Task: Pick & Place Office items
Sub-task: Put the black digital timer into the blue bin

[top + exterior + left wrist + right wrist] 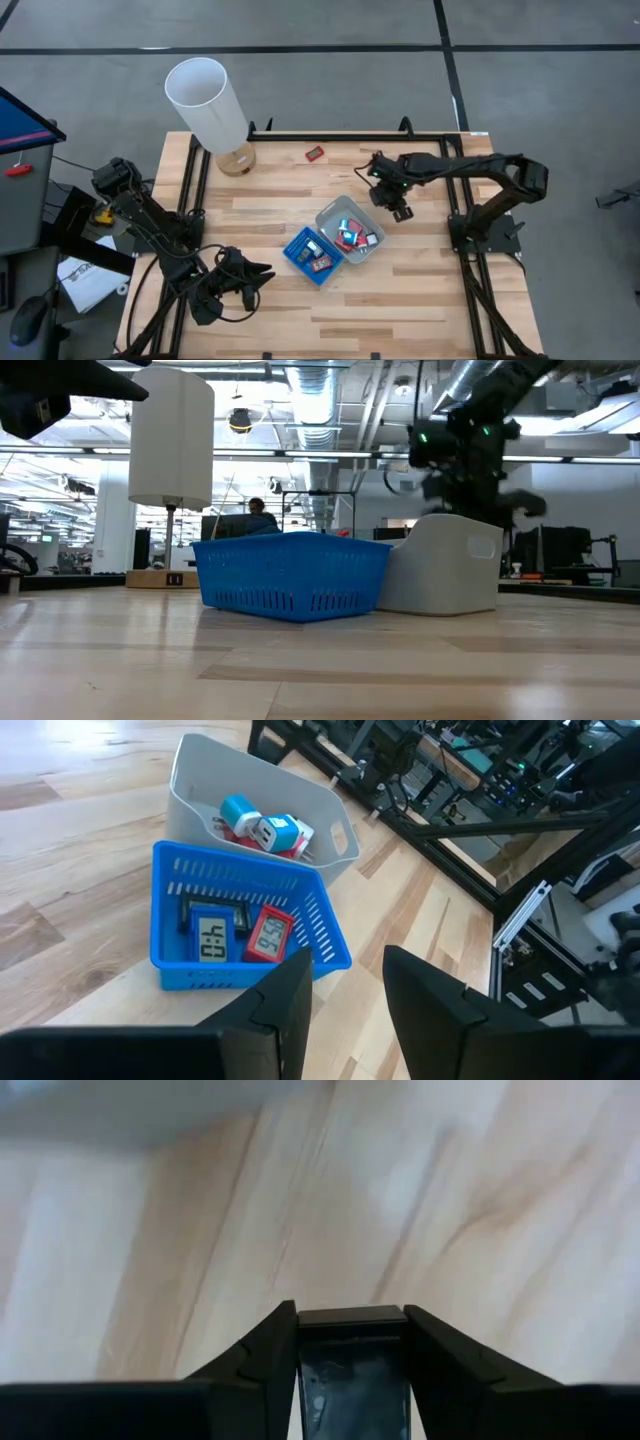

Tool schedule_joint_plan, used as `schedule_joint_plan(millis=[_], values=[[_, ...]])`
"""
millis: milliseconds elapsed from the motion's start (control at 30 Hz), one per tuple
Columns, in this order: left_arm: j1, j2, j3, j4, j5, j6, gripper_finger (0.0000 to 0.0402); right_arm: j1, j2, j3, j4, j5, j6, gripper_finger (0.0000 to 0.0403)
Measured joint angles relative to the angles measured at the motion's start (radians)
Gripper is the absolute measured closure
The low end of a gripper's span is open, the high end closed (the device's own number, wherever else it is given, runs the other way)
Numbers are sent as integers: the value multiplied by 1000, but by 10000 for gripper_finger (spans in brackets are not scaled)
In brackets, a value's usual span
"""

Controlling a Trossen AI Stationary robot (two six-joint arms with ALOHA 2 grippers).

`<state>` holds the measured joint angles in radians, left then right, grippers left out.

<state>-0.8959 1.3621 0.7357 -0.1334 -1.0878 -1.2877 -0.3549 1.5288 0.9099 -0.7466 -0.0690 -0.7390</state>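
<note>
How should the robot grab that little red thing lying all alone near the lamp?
Come straight down from above. The little red piece lies flat on bare table with nothing touching it, so there is room on every side. It looks longer than wide, so the tool's fingers would probably best close across its two long edges.

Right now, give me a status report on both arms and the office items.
Right tool shut on a dark item, beside grey tray. Left tool open, waiting near blue tray. One red item loose.

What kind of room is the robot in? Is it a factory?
Probably a lab or open office, not a factory. Beyond the wooden table are bare ceiling pipes, desks with screens and a person sitting far off.
</note>
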Motion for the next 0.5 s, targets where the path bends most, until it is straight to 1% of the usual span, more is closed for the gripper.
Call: schedule_joint_plan(millis=[300,433,500], values=[[0,0,0,-9,39,1,279,122,-2,296,-193,12,103,259],[-2,0,0,-9,45,27,279,201,-3,406,-219,7,184,259],[-3,0,0,-12,52,27,279,244,-3,446,-214,-13,242,259]])
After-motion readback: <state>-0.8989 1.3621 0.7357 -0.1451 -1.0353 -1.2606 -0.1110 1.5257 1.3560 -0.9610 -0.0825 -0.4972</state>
